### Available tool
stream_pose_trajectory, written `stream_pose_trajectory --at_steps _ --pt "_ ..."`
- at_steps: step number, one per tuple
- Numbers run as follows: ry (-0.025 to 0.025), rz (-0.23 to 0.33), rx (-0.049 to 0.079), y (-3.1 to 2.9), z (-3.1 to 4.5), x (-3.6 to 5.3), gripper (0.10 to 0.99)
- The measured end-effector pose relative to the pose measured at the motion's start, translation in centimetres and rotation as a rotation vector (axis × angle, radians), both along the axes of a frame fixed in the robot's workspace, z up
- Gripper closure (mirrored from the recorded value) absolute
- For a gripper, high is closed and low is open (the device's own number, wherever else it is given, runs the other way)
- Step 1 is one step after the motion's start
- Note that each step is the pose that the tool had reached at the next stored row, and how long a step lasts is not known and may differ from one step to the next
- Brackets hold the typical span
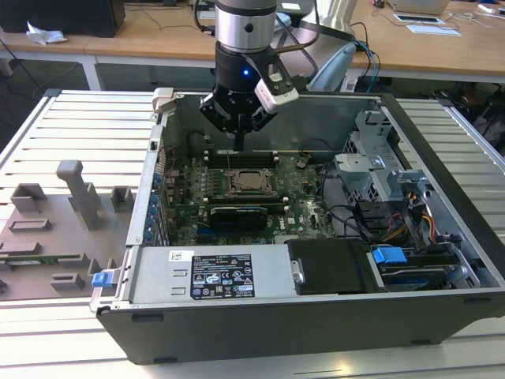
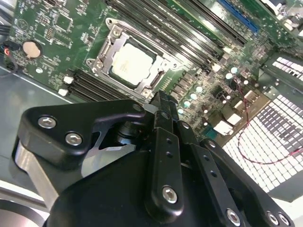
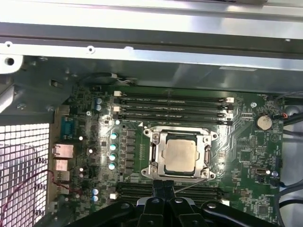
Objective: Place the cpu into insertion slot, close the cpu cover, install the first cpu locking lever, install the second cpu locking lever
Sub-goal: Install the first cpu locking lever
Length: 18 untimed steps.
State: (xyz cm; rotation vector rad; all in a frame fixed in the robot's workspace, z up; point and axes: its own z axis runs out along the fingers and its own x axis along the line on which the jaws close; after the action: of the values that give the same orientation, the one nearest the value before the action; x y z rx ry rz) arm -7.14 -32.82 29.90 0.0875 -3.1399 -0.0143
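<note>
The cpu (image 3: 180, 153) lies flat in the insertion slot (image 3: 152, 166) on the green motherboard, its pale metal top showing in both wrist views (image 2: 132, 64). The silvery cpu cover (image 3: 181, 135) lies down around it as a frame (image 2: 110, 47). In the exterior view the cpu (image 1: 251, 181) sits mid-board inside the open computer case. My gripper (image 1: 238, 142) hangs just above the slot's edge, nearer the case's back wall. Its black fingers (image 3: 163, 189) are shut together with nothing between them (image 2: 163, 101). A thin wire lever (image 3: 191, 185) runs along the slot's edge by the fingertips.
Memory slots (image 3: 173, 106) run alongside the socket on both sides. A long black card (image 1: 237, 213) lies in front of the socket. A drive cage and cables (image 1: 387, 189) fill the exterior view's right, with the power supply (image 1: 213, 276) in front. Grey fixtures (image 1: 75, 197) stand outside at the left.
</note>
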Motion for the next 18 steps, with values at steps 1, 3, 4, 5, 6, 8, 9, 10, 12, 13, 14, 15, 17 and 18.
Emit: stream_pose_trajectory --at_steps 1,3,4,5,6,8,9,10,12,13,14,15,17,18 --pt "0.0 0.0 0.0 0.0 0.0 -0.12 0.98" --pt "0.0 0.0 0.0 0.0 0.0 -0.4 0.98" --pt "0.0 0.0 0.0 0.0 0.01 -0.63 0.98" --pt "0.0 0.0 0.0 0.0 0.01 -0.75 0.98" --pt "-0.0001 0.0 0.0 0.0 0.0 -0.87 0.98" --pt "-0.0001 0.0 0.0 0.0 0.0 -1.18 0.98" --pt "-0.0001 0.0 0.0 0.0 0.0 -1.36 0.98" --pt "-0.0001 0.0 0.0 0.0 0.0 -1.49 0.98" --pt "0.0 0.0 0.0 0.06 0.01 -2.07 0.98" --pt "0.0 0.0 0.0 0.36 0.0 -2.35 0.98" --pt "0.0 0.0 0.0 0.91 -0.01 -2.45 0.98" --pt "0.0 0.0 0.0 1.38 -0.04 -2.46 0.98" --pt "-0.0001 0.0 0.0 1.97 -0.11 -2.5 0.98" --pt "-0.0001 0.0 0.0 2.2 -0.15 -2.52 0.98"
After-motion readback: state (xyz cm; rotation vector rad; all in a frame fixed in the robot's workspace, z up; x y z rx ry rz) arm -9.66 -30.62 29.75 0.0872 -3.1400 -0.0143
